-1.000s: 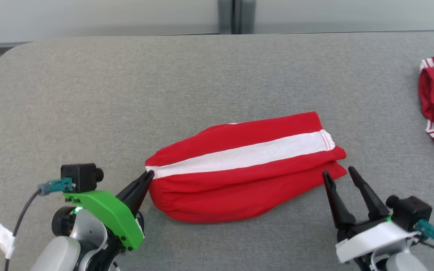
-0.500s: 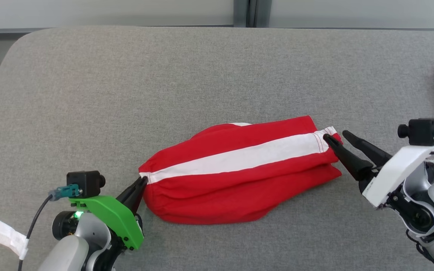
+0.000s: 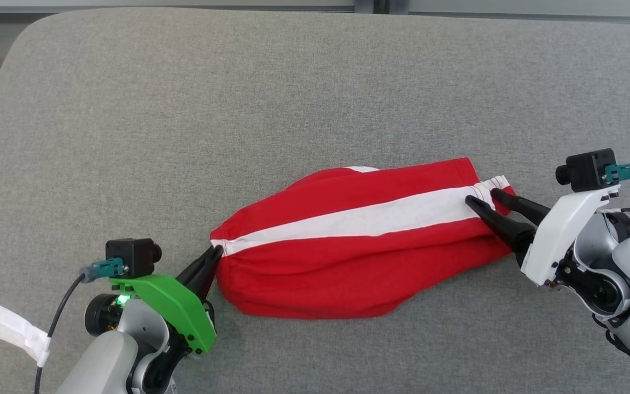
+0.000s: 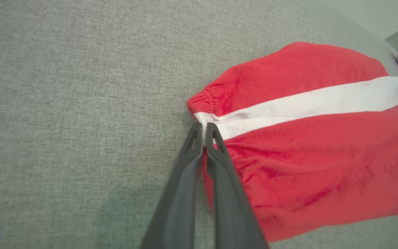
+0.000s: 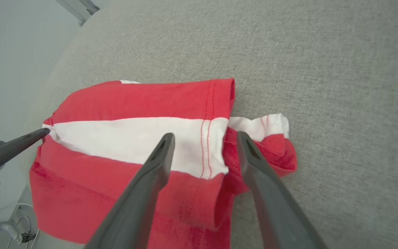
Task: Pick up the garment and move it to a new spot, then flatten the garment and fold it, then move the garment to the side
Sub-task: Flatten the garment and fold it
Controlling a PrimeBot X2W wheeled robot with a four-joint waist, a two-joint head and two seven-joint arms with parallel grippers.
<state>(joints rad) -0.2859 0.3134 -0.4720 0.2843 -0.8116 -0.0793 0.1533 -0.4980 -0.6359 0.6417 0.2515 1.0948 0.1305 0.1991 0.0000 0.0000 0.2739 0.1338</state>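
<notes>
Head view, and the red garment (image 3: 348, 257) lies across the middle of the grey padded table (image 3: 184, 109), its white stripe (image 3: 359, 221) running end to end. The left gripper (image 3: 216, 253) is pressed together on the waistband end, pinching right at the stripe, and the left wrist view confirms cloth between the tips. The right gripper (image 3: 480, 196) stands spread at the leg hem (image 5: 216, 145), one finger over the stripe, the other beside the bunched inner layer. To flatten well, I'd say it should take in both layers at the hem before closing, then draw away from the left, low and level. That way the wrinkles pull out without dragging the pinned end.
</notes>
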